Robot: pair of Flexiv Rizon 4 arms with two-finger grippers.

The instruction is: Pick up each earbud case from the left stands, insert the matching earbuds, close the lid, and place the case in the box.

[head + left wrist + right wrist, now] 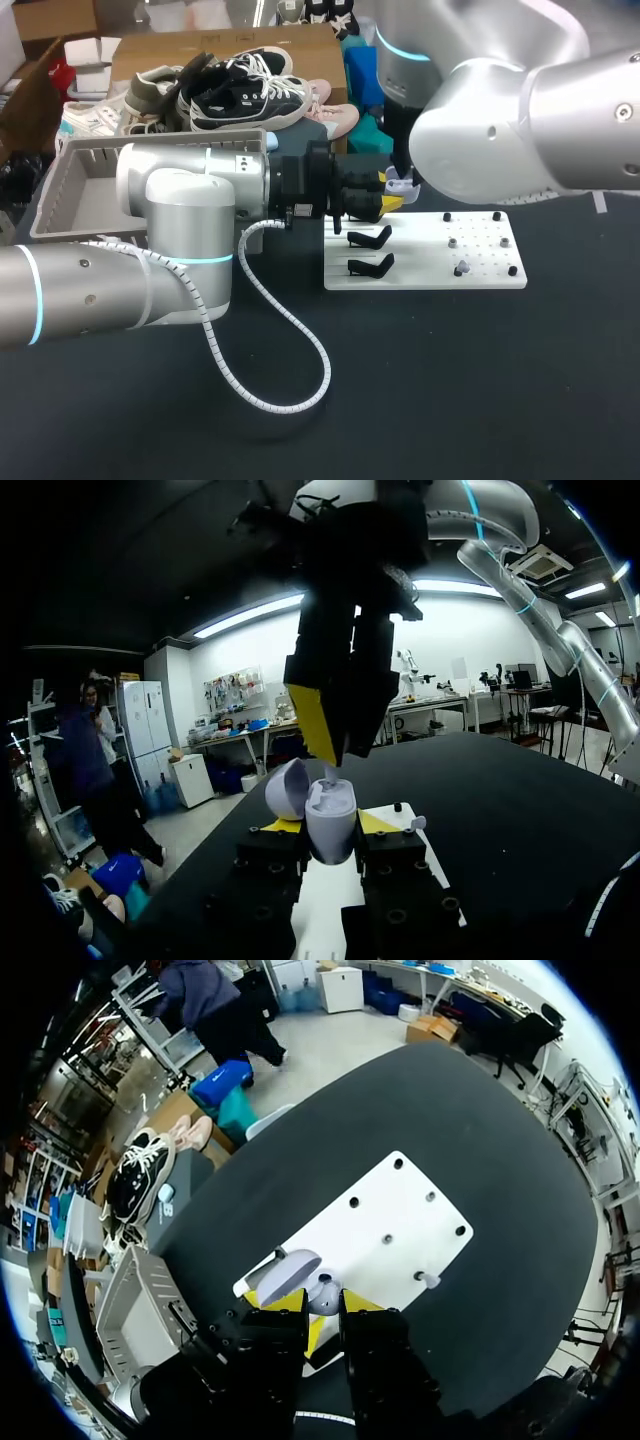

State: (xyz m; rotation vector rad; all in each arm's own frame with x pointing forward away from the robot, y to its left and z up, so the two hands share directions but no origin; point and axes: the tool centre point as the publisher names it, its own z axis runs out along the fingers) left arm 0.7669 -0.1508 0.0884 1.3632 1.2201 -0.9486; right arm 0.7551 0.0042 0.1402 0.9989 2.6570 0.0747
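Note:
A pale lavender earbud case point(331, 832) stands upright between the yellow tips of my left gripper point(330, 822), which is shut on it. Its lid point(287, 788) hangs open to one side. My right gripper point(334, 764) comes down from above and is shut on a small white earbud point(330, 777) at the case's mouth. In the right wrist view the case's lid point(289, 1272) and the earbud point(323, 1294) show just ahead of my right gripper point(322, 1303). In the head view my left gripper point(388, 201) is at the white board's far left corner, with the right arm point(520, 120) over it.
The white board point(480, 275) carries two empty black stands point(370, 238) point(370, 266) and one loose earbud point(460, 268) among small pegs. A grey box point(60, 190) sits at the far left. My left arm's cable point(300, 360) loops over the dark table.

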